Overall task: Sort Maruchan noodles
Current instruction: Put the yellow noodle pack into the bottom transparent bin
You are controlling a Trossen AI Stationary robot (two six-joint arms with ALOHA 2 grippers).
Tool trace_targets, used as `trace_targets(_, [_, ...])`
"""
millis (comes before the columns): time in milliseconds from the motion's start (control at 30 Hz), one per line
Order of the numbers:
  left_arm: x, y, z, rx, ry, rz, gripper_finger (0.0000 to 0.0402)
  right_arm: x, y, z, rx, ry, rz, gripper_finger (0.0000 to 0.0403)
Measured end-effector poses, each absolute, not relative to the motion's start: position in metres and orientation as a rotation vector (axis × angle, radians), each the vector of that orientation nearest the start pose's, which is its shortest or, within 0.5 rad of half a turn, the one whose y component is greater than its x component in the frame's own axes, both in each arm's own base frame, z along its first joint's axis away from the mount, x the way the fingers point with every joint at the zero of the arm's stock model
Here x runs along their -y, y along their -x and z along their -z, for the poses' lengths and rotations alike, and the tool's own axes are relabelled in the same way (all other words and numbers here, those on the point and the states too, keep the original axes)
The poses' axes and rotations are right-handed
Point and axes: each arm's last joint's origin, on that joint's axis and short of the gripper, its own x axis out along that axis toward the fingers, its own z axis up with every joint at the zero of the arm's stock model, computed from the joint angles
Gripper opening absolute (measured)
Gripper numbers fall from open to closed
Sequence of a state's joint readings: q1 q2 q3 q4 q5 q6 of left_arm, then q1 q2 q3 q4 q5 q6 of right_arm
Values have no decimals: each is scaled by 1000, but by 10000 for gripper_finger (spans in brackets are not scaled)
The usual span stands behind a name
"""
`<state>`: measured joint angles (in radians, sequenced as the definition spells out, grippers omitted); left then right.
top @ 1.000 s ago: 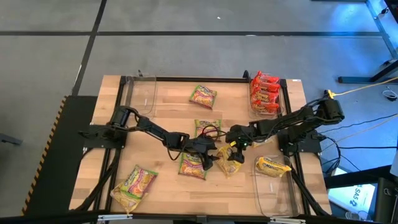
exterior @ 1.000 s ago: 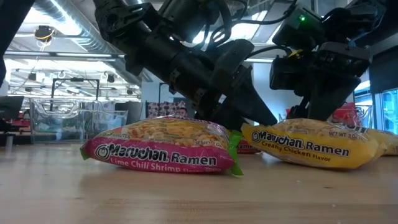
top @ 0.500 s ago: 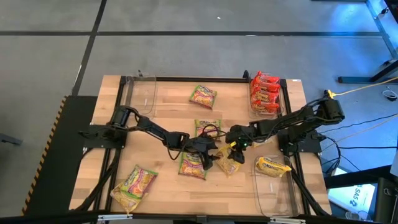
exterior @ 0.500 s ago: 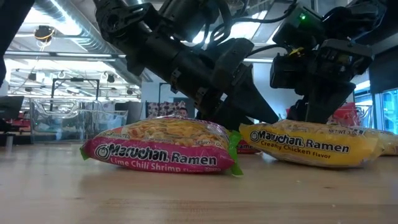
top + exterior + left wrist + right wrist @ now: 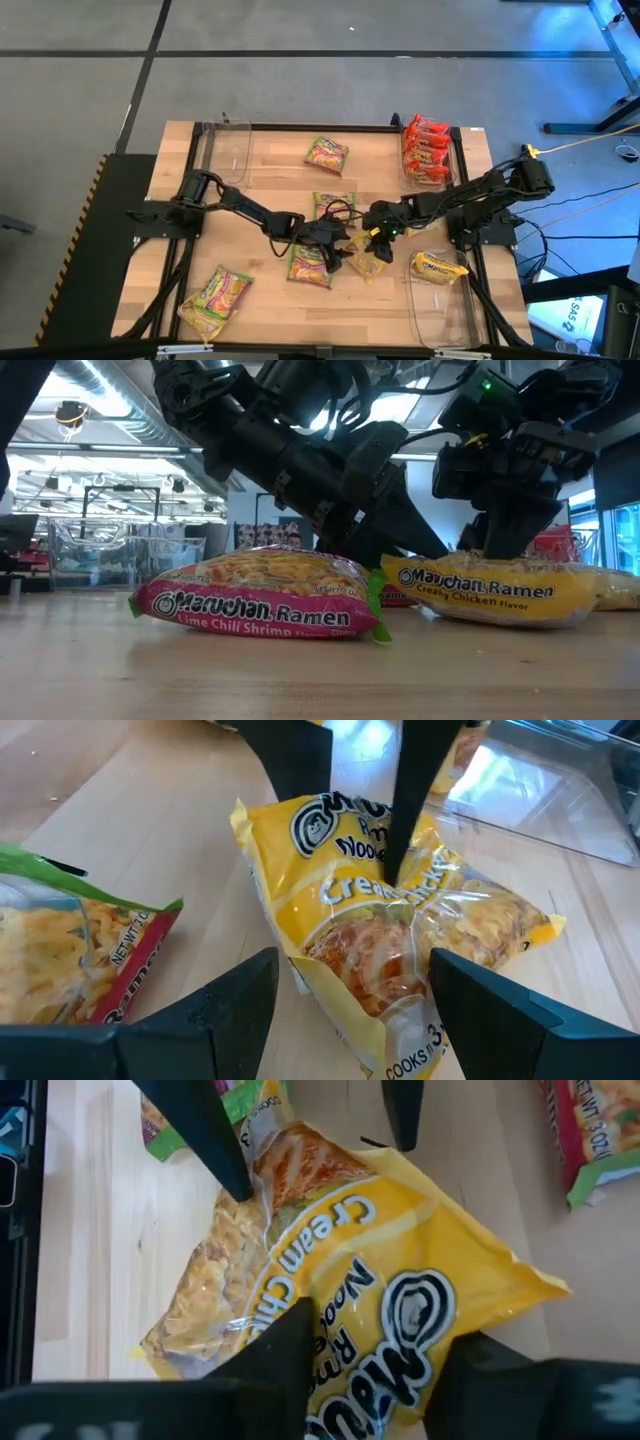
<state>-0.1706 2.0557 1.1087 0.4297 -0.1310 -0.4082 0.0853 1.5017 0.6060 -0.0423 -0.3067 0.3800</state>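
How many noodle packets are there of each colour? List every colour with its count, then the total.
Red-orange packets: 3, stacked, so the count is unsure.
Yellow packets: 4.
Green-pink packets: 4.
Total: 11, perhaps more.

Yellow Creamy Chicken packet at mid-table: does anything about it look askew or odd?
Yes. The yellow packet looks crumpled and tilted, one end raised off the table in the low view. The right tool pinches it, while the left tool points at it with fingers spread, so both arms crowd one packet.
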Motion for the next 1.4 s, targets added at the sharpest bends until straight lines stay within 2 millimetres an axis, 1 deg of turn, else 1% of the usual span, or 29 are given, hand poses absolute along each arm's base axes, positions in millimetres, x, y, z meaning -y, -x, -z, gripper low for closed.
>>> trace_targets(67, [67,-412,-130,-506,323,-53,253,-30,-257,-136,-996,-449,-181,100])
trace_targets(200, [67,-406,-148,-530,319,-50,253,-30,-258,-137,-989,-431,-182,74])
trace_targets(300, [67,-399,-156,-584,304,-59,253,-30,-258,-137,-987,-428,-181,62])
trace_targets(400, [70,-394,-163,-600,271,-76,253,-30,-258,-138,-980,-410,-187,56])
trace_targets(567, [75,-391,-163,-611,199,-114,254,-30,-258,-140,-959,-367,-189,52])
trace_targets(700, [76,-391,-163,-608,184,-111,254,-29,-257,-145,-941,-357,-176,51])
trace_targets(900, [76,-391,-163,-608,183,-111,254,-29,-254,-157,-890,-332,-186,50])
trace_targets(1067, [76,-390,-163,-619,181,-113,254,-28,-248,-169,-861,-306,-184,49])
trace_targets(1133, [76,-390,-163,-618,181,-113,254,-28,-246,-173,-847,-297,-190,40])
trace_targets(1267, [76,-390,-163,-618,181,-114,254,-27,-244,-176,-833,-274,-195,6])
trace_targets(1400, [76,-390,-163,-618,181,-114,254,-27,-244,-176,-831,-264,-186,9])
